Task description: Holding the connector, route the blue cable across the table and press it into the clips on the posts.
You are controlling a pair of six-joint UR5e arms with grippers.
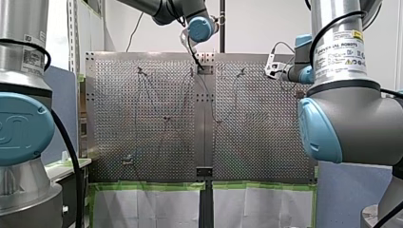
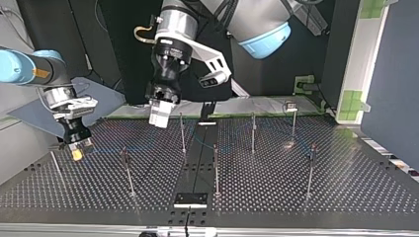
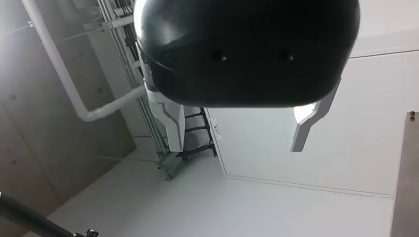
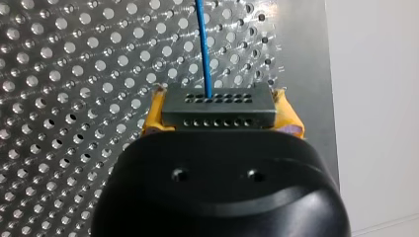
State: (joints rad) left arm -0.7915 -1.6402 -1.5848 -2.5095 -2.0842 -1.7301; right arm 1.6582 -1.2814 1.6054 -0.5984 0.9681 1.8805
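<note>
— Jaws?
— Right gripper [image 4: 221, 114] clenched on the connector [image 4: 217, 104]; left gripper [image 3: 237, 131] released, holding nothing.
— Cable?
— Blue cable [image 4: 202, 44] leaves the connector straight ahead over the perforated table [image 4: 74, 74] — a post [image 2: 128, 173] stands near the right gripper, the arm better placed.

Green tape [image 1: 147, 186]: we see it along the surface's [image 1: 114, 118] lower edge in the front view.
White sheets [image 1: 142, 209]: two, side by side below that edge.
Black plate [image 2: 190, 199]: on the centre seam, by the top view's near edge.
White pipe [image 3: 62, 69]: we find it against a concrete wall.
</note>
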